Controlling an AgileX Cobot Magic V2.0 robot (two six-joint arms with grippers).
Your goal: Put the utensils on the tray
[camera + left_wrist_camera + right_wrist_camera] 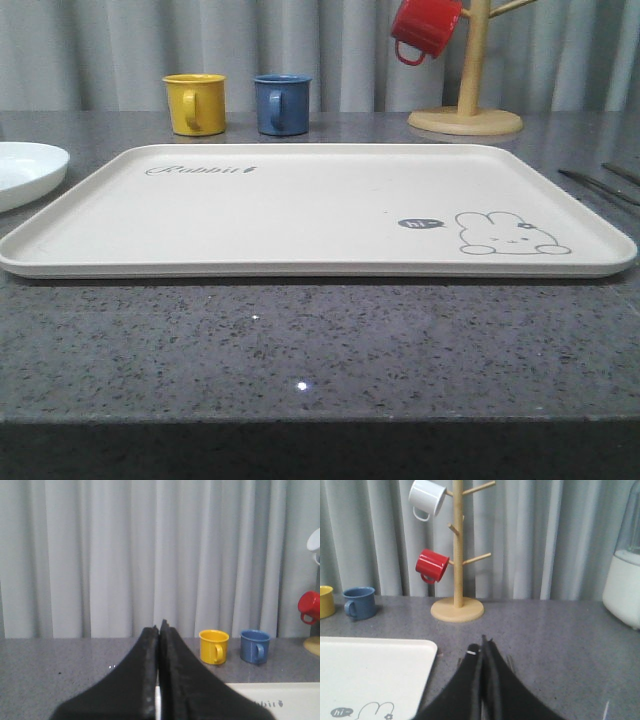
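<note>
Cream rabbit tray [300, 215] — bare, utensils [598, 184] just beside

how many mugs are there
4: yellow mug and blue mug stand on the counter behind the tray; red mug and white mug hang on the wooden mug tree.

This looks like a staged kitchen scene, because a grey speckled stone table [300, 350] carries a yellow mug [195, 103], a blue mug [281, 103], a wooden mug tree [457, 555] with a red mug [432, 565], and a white plate [25, 170], all before a plain grey curtain [150, 555].
</note>
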